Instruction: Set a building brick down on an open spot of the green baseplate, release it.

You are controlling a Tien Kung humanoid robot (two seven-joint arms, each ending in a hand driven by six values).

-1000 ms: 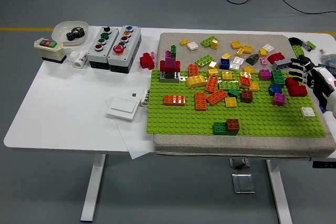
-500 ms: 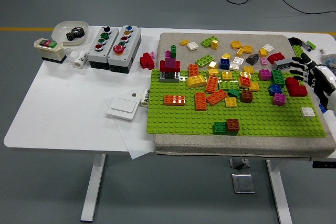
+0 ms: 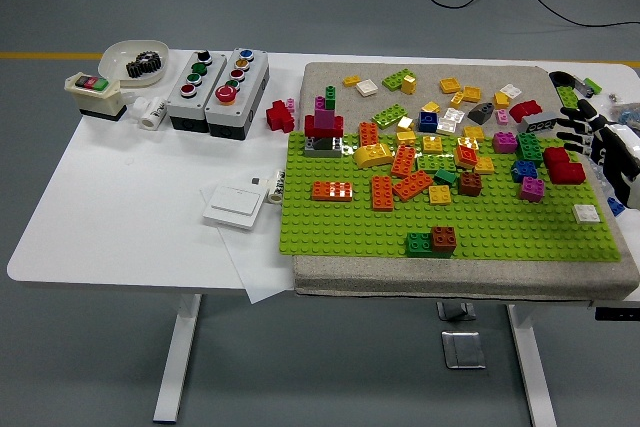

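Note:
The green baseplate lies on a grey mat and carries many bricks, among them an orange brick, a green-and-brown pair and a red arched brick near its right edge. My right hand hovers at the picture's right edge, just right of the red arched brick, fingers spread and holding nothing. Bare studs show along the plate's front and left parts. The left arm is out of view.
Loose bricks are scattered on the grey mat behind the plate. To the left stand two button boxes, a switch box, a white bowl with a gear, and a white wall switch.
My right hand has barely moved and is still just right of the red arched brick, which stays on the plate. Nothing else moved.

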